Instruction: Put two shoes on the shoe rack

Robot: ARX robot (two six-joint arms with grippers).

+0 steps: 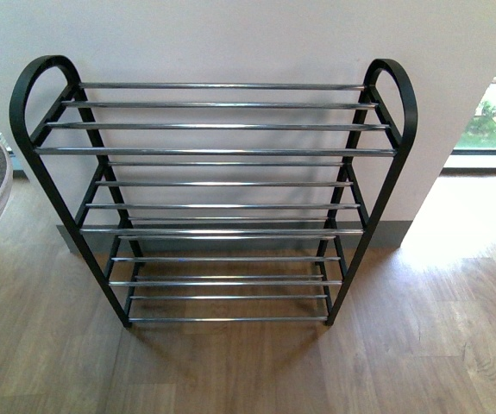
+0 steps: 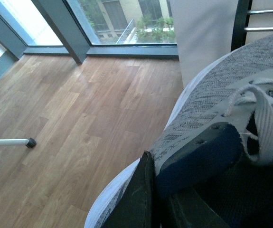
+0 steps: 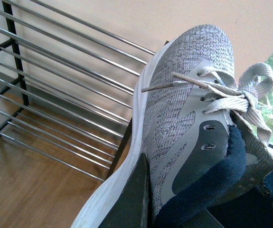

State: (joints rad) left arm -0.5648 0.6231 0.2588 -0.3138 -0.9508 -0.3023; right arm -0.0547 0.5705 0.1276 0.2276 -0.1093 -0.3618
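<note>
L gripper [image 2: 159,197] fingers [image 2: 137,199] pinch L shoe [image 2: 212,104] at collar; only outer finger seen clearly. R gripper [image 3: 167,204] fingers [image 3: 132,199] pinch R shoe [image 3: 183,95] same way. 2 shoes, 1 per gripper, flanking 1 rack [image 1: 213,151], 4 tiers, against wall [image 1: 230,39].

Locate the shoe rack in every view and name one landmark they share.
Front view: shoe rack centred, against the white wall.
Left wrist view: a frame post and two rods, beyond the grey shoe.
Right wrist view: its post and shelves, behind the other shoe.
Shared landmark: that white wall.
</note>
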